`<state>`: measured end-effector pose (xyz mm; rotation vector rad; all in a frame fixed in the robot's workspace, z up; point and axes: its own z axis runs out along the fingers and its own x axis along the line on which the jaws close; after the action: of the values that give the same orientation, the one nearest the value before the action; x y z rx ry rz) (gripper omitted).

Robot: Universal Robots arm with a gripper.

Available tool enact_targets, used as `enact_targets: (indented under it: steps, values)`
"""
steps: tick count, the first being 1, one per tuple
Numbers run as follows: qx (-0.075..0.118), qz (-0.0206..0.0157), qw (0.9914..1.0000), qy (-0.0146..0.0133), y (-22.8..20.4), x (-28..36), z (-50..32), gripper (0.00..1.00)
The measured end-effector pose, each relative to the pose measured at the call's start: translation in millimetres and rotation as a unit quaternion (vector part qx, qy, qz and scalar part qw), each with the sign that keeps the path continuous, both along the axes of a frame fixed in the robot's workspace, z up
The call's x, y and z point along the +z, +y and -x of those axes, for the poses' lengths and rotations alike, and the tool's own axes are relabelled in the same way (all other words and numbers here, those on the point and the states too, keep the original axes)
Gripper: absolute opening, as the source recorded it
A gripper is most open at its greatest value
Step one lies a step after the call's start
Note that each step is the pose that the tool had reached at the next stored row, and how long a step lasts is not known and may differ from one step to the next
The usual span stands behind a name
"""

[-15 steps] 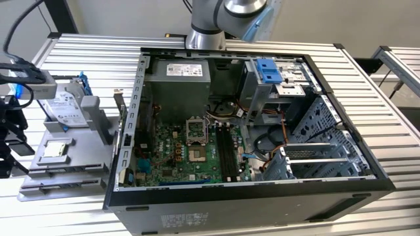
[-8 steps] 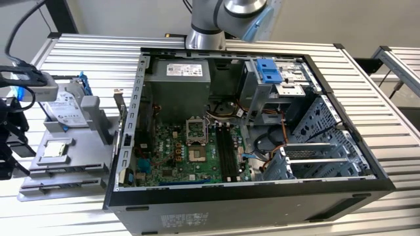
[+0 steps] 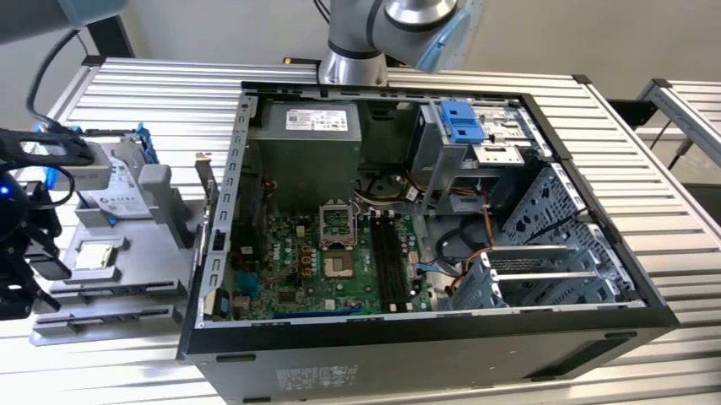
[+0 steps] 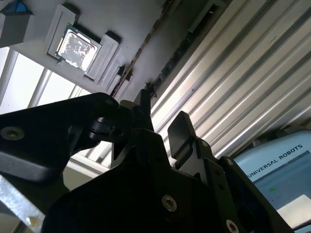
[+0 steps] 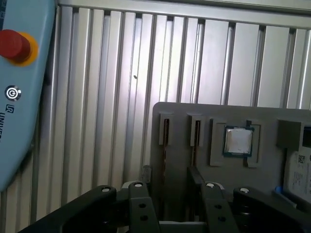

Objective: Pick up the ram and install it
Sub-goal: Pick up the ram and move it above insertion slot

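The ram is in view, standing as thin strips in two narrow slots. My gripper point(image 3: 27, 283) hangs at the exterior view's left edge, over the near-left part of a grey parts holder point(image 3: 158, 211). In both wrist views its black fingers point(image 4: 182, 130) stand apart with nothing between them, so the gripper point(image 4: 163, 116) is open. In the first wrist view the gripper point(image 5: 171, 178) sits just short of two narrow slots point(image 5: 165, 132) in the holder point(image 5: 184, 116). Inside the open computer case point(image 3: 428, 337) lies the green motherboard point(image 3: 299, 261) with its long black memory slots point(image 3: 391, 257).
The holder also carries a square processor chip point(image 5: 238, 141) point(image 3: 96, 253) and a silver hard drive with blue rails point(image 3: 113, 198). A light blue pendant with a red button point(image 5: 17, 46) lies on the ribbed metal table point(image 5: 121, 73). The arm's base point(image 3: 360, 51) stands behind the case.
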<state>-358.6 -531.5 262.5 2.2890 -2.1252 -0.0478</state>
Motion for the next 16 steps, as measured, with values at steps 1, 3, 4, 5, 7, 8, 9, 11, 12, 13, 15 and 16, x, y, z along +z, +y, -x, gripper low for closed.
enact_targets:
  steps: [1, 3, 4, 5, 7, 8, 9, 11, 12, 13, 15, 16]
  values:
    - [0.000, 0.0001, 1.00000, 0.0000, 0.0, -1.7, -1.0, 1.00]
    - [0.000, 0.0005, 1.00000, 0.0000, 0.0, -5.3, -2.1, 1.00]
    - [-0.001, 0.0010, 1.00000, 0.0000, 0.0, -6.9, -2.2, 1.00]
    - [-0.001, 0.0018, 1.00000, 0.0000, 0.0, -8.4, -2.3, 1.00]
    - [-0.003, 0.0038, 0.99999, 0.0000, 0.0, -11.0, -2.4, 1.00]
    - [-0.003, 0.0047, 0.99998, 0.0000, 0.0, -12.5, -2.5, 1.00]
    - [-0.004, 0.0053, 0.99998, 0.0000, 0.0, -14.3, -2.5, 1.00]
    - [-0.004, 0.0063, 0.99997, 0.0000, 0.0, -17.9, -2.4, 1.00]
    - [-0.005, 0.0067, 0.99997, 0.0000, 0.0, -19.7, -2.5, 1.00]
    - [-0.005, 0.0073, 0.99996, 0.0000, 0.0, -21.4, -2.4, 1.00]
    - [-0.007, 0.0085, 0.99994, 0.0000, 0.0, -24.5, -2.4, 1.00]
    - [-0.008, 0.0091, 0.99993, 0.0000, 0.0, -26.1, -2.4, 1.00]
